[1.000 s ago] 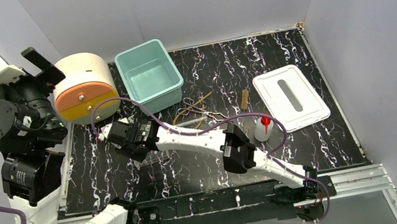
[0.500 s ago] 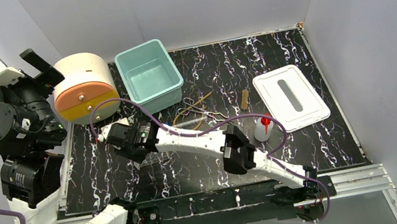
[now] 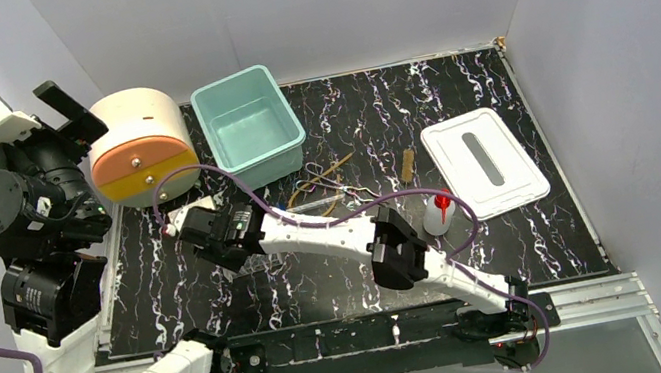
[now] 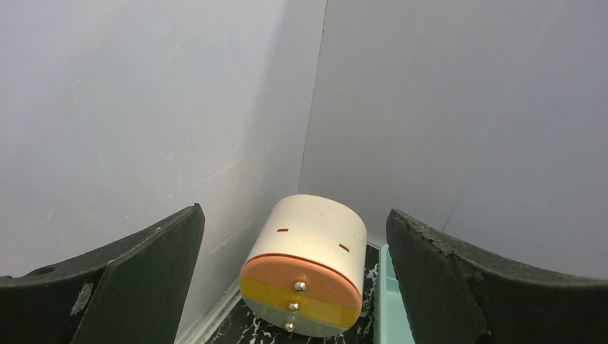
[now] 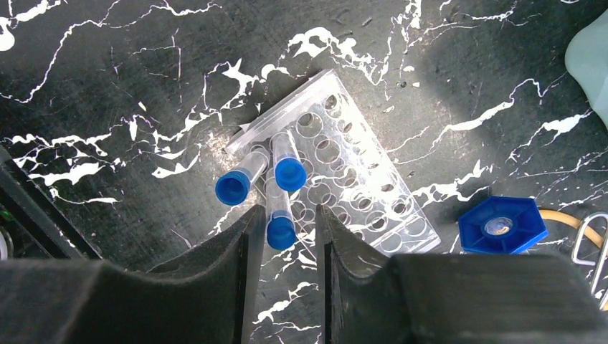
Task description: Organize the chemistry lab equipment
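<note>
**labrat_42:** Blue on clear plastic, hard to miss. Counting three blue-capped vials (image 5: 281, 215) bunched at the near-left end of the clear rack (image 5: 358, 193), down on the dark marbled surface (image 5: 107, 107). Not sure which one to go for, though.

**yam_fan:** Going by the right wrist view, the nearest one. Sits dead ahead of the right jaws, cap end closest, long axis running straight along the gap and away toward the rack. Right jaws partly spread, straddling that cap with a sliver of daylight on each side. Not pinching anything, as far as can be told.

**labrat_42:** And the other two?

**yam_fan:** Fanned out just beyond. One slanting off to the left, one nearly in line with the nearest tube. Cannot tell whether seated in holes or just resting on top. Probably calls for closing across the tube's width, and lined up for exactly that.

**labrat_42:** Left side any use?

**yam_fan:** Nope. Left jaws spread wide, empty, raised high and facing the cream-and-orange drum (image 4: 305, 258) in the corner, well apart from the rack. Looks like a right-arm job. Worth minding the neighbouring vials, close enough to get nudged.
</note>
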Available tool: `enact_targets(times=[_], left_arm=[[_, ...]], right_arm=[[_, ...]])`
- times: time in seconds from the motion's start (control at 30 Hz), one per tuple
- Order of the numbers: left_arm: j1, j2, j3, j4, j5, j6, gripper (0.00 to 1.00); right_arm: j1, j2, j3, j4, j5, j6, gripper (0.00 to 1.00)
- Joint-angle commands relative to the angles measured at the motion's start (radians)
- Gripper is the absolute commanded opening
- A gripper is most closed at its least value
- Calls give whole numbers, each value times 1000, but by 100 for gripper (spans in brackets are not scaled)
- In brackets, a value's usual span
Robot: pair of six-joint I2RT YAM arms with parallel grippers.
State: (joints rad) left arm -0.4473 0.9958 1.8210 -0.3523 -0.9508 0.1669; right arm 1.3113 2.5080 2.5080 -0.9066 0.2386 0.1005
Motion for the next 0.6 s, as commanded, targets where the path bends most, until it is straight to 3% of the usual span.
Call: enact_targets(times=[0.0, 0.2, 0.4, 0.57], left_arm=[[-4, 0, -3, 6, -9, 3, 98], [-4, -2, 6, 3, -9, -2, 98], [-4, 3, 20, -9, -1, -17, 98], [-4, 4, 28, -13, 5, -21, 98]], right_arm=[[5, -88, 7, 44, -16, -5, 41], [5, -121, 27, 63, -53, 12, 44], [5, -159, -34, 114, -65, 27, 53], [4, -101, 36, 96, -19, 18, 62]])
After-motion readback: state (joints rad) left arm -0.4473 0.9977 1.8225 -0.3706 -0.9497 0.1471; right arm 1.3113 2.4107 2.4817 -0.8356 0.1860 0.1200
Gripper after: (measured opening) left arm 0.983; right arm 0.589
